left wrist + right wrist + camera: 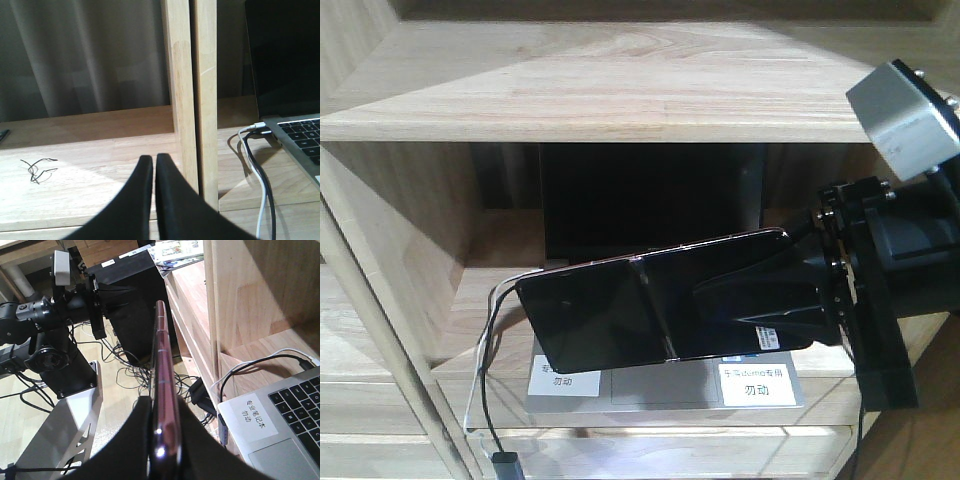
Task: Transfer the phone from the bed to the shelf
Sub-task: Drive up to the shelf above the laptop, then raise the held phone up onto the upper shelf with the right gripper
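Note:
The phone, a glossy black slab with a middle crease and pinkish rim, hangs on its long edge in front of the wooden shelf, level with the laptop compartment. My right gripper is shut on its right half. In the right wrist view the phone shows edge-on, squeezed between the black fingers. My left gripper is shut with nothing in it, out in front of the shelf, pointing level toward it. The bed is out of view.
A grey laptop with white labels sits open in the compartment behind the phone. Black and white cables run down from its left side. A small wire tangle lies on the left board. The left arm stands over floor cables.

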Tool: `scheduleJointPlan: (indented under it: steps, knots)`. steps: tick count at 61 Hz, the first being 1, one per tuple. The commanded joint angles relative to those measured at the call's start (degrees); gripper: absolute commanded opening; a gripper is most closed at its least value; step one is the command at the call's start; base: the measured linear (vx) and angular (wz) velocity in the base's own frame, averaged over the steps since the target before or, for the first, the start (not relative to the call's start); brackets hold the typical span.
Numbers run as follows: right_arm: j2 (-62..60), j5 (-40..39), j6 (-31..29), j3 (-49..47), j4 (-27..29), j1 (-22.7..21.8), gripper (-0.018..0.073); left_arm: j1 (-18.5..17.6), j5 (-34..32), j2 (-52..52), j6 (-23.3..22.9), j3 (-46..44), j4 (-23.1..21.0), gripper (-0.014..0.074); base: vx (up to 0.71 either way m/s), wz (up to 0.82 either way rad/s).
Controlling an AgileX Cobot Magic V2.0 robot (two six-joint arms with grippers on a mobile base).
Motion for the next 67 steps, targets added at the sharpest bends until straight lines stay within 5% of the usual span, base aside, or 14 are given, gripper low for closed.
scheduleJointPlan:
  steps: [1,48,67]
  knots:
    - [-1.14,3.08,-0.11,-1.6,4.96,-0.17,-0.0002,-0.17,-4.16,-0.74,-0.33,-1.27,-0.52,0.0001,0.0,0.0]
    - [-1.14,3.07,-0.05,-1.6,5.4,-0.17,-0.0002,-0.17,-4.16,-0.74,-0.33,-1.27,-0.52,0.0001,0.0,0.0]
    - [-2.59,2.33,-0.42,-1.84,13.95,-0.17,-0.0002,-0.17,-4.16,-0.74,-0.33,-1.27,-0.52,0.0001,0.0,0.0]
